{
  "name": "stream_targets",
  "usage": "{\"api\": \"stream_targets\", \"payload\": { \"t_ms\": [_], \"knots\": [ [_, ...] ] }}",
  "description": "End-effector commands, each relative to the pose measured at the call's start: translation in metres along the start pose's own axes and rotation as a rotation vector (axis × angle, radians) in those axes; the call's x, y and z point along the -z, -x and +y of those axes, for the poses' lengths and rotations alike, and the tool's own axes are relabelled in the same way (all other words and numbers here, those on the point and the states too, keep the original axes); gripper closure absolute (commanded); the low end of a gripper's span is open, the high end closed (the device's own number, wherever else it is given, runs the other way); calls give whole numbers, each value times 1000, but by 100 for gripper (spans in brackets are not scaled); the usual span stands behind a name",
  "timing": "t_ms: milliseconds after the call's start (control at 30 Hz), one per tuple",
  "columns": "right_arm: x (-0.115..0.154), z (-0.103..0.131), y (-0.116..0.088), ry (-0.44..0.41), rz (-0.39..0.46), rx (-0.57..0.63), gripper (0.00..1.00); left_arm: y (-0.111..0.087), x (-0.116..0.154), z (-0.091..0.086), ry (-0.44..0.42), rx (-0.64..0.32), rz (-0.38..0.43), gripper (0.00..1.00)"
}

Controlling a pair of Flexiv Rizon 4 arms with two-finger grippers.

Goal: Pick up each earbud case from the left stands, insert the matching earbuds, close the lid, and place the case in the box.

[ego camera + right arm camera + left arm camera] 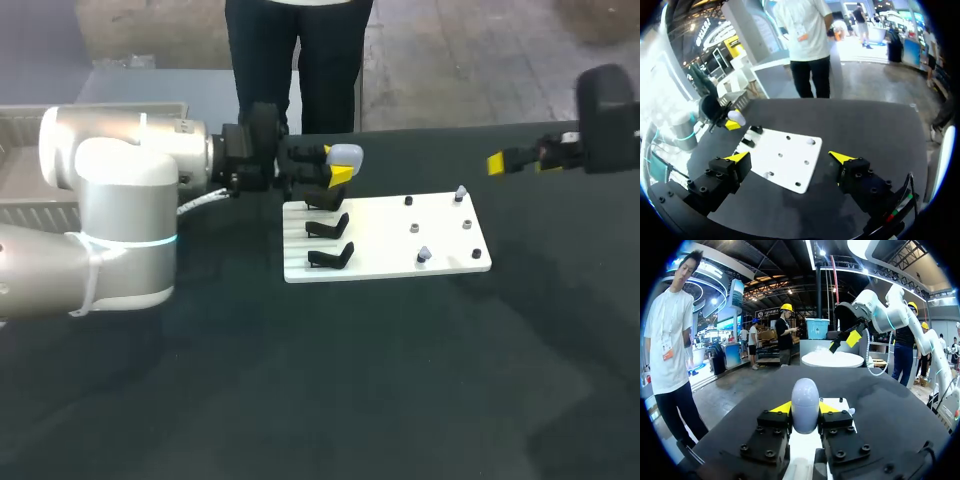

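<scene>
Fingers (pixel 782 408) of the left end effector (pixel 805 410) pinch a grey, egg-shaped earbud case (pixel 805 401) from both sides, holding it in the air over the far left corner of a white board (pixel 440 235). Black stands (pixel 327 225) line that board's left edge; small earbuds (pixel 423 256) sit on pegs further right. Rightmost, the right end effector (pixel 790 157) hangs wide open over the dark worktop (pixel 350 380), gripping nothing.
</scene>
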State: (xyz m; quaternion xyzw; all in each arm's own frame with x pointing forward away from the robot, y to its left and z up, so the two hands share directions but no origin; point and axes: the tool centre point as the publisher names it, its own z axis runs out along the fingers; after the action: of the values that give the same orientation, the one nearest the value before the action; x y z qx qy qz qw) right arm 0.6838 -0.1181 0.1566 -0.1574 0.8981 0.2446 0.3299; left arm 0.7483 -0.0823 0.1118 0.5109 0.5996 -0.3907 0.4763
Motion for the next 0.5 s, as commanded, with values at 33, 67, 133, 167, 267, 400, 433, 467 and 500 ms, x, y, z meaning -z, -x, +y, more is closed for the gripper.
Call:
{"api": "stream_targets", "payload": {
  "t_ms": [33,67,133,167,267,400,433,467,500],
  "knots": [
    [-22,16,5,51,20,20,0,8,-19,-3,15,-15,-24,100],
    [-25,20,5,64,22,26,0,11,-22,-5,11,-23,-26,100],
    [-32,27,6,80,41,40,0,15,-28,-7,3,-36,-28,100],
    [-34,29,6,88,45,44,0,15,-30,-8,-5,-37,-30,100],
    [-43,39,7,118,59,61,0,19,-38,-12,-25,-43,-40,100],
    [-53,48,10,138,78,81,0,23,-44,-20,-43,-58,-55,100],
    [-56,50,11,140,83,86,0,23,-45,-22,-47,-61,-59,100],
    [-59,52,12,148,85,89,0,24,-46,-25,-48,-63,-61,100],
    [-62,54,14,152,88,91,0,25,-47,-27,-52,-65,-65,100]
  ]
}}
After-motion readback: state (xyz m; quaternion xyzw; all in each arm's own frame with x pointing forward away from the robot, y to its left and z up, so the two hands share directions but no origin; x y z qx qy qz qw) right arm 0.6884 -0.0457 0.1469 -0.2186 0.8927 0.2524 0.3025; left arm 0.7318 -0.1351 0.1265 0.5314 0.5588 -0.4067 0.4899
